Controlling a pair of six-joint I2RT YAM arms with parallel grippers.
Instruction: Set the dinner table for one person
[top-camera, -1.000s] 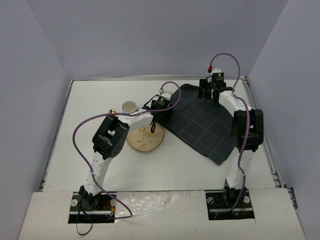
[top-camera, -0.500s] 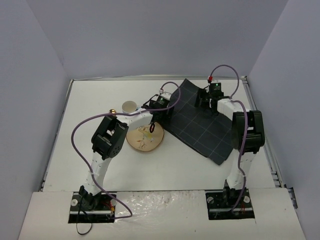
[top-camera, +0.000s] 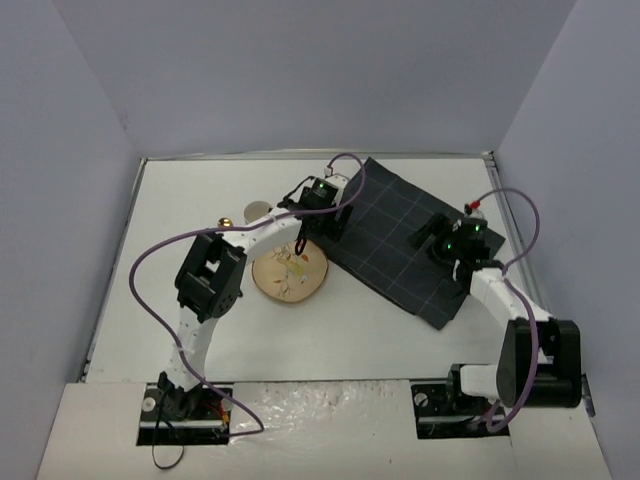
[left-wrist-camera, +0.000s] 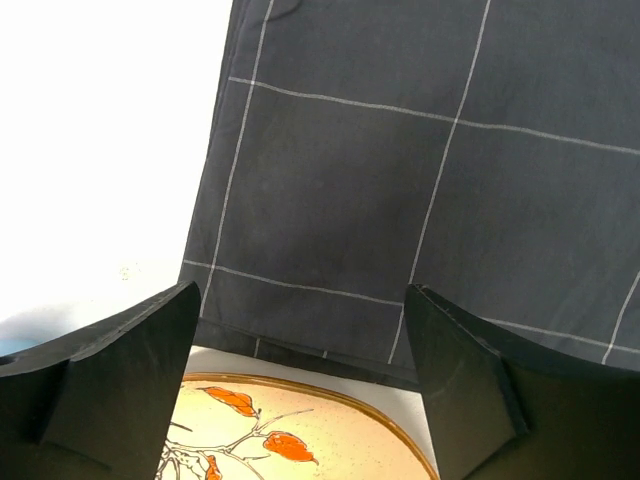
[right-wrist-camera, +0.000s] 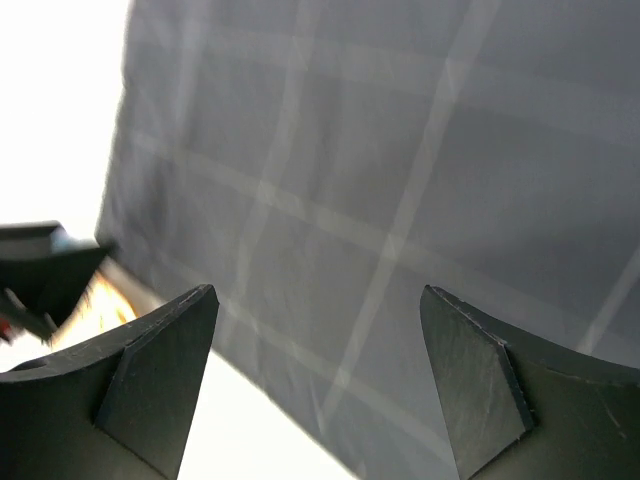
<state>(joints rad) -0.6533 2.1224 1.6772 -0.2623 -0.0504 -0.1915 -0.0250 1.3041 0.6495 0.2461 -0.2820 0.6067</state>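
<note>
The left gripper is spread wide with nothing in it. It hangs over the left edge of the dark cloth, with the plate just below that edge. The right gripper is spread wide too, holds nothing, and hangs over the right part of the cloth. The cloth lies flat but crooked on the far right part of the white bench. The plate sits on the bare bench just beside the cloth, and I cannot tell if they touch. A cup stands near the plate, close to the left arm. I think the plate needs to go on the cloth next, and that could go badly. The plate is flat and low, so the gripper may slip off its rim and drop it. If the left gripper comes down a bit too far over, it may catch the cloth edge and drag the cloth into a lump. If the plate is pushed instead of lifted, it could shove the cloth and wrinkle it. The left arm could also bump the cup and tip it over. The right gripper could pinch the cloth and pull it more crooked.
</note>
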